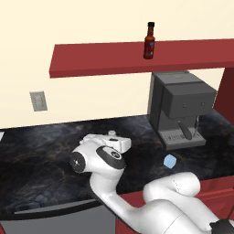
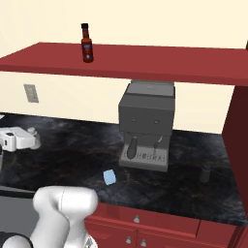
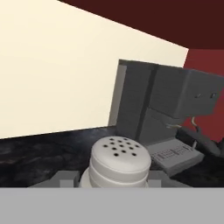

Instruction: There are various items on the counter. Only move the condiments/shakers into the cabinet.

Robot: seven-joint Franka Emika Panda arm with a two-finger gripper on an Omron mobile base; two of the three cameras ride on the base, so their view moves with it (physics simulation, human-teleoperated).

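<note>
Whitish-grey shaker (image 3: pixel 119 164) is held up above the counter (image 1: pixel 41 160), between narrowed jaws that seem to clasp it. If that grip is shallow, it may slip when lifted toward the cabinet (image 1: pixel 114 57), where the red bottle (image 1: pixel 149 40) stands.

The counter (image 1: pixel 41 155) shows a polished black marble look, faint golden veins running through it. The cabinet (image 1: pixel 100 59) reads as flat, matt dark red. The coffee machine (image 2: pixel 145 116) looks like dull grey plastic or brushed metal. Up close, the whitish-grey shaker (image 3: pixel 119 162) has a smooth, matt top, punched with small holes. The red sauce bottle (image 1: pixel 149 41) gleams faintly, glassy.
</note>
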